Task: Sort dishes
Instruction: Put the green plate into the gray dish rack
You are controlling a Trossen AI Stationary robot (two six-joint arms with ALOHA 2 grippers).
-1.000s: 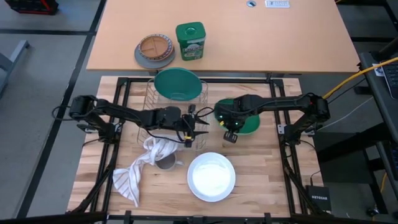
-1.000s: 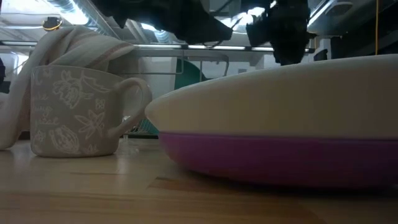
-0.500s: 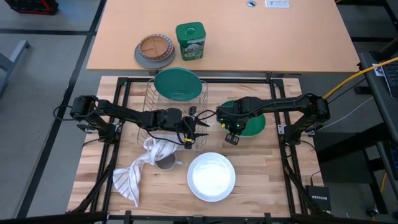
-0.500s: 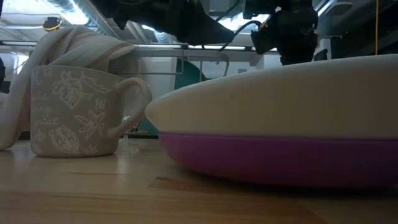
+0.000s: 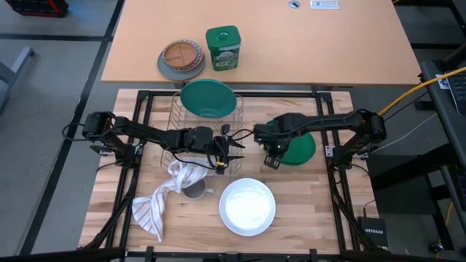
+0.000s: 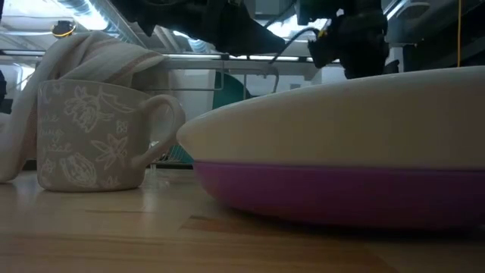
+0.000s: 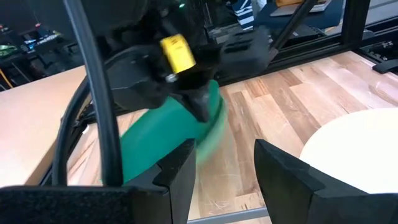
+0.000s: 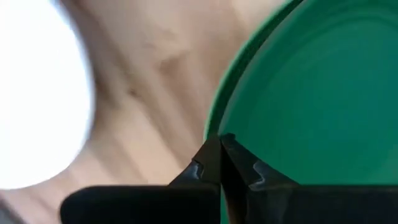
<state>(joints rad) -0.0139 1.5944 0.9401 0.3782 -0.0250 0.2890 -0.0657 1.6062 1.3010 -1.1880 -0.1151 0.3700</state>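
Note:
My right gripper (image 5: pixel 268 154) is shut on a darker green plate (image 5: pixel 295 148) at the table's middle right. It points down. My left gripper (image 5: pixel 233 151) stands open just left of it, beside the wire rack (image 5: pixel 178 124), with nothing between its fingers (image 7: pixel 180 171). A teal plate (image 5: pixel 210 98) stands in the rack's far end. Near the front edge, a white plate (image 5: pixel 247 206) lies on a purple plate (image 6: pixel 341 189). My right gripper pinches the darker green plate's rim (image 8: pixel 211 134) between its two fingers, on the plate's left side. The fingers come from above, pointing down. The plate (image 7: pixel 168 134) hangs tilted from the hold. Whether its lower edge touches the table I cannot tell.
A patterned mug (image 6: pixel 91 136) with a striped towel (image 5: pixel 156 200) draped over it stands in front of the rack. A tan and grey divided plate (image 5: pixel 180 60) and a green canister (image 5: pixel 223 48) sit on the far table.
My right gripper has turned a little while staying shut and about in place. The darker green plate has swung toward the table's right edge and now shows more fully beside the gripper.

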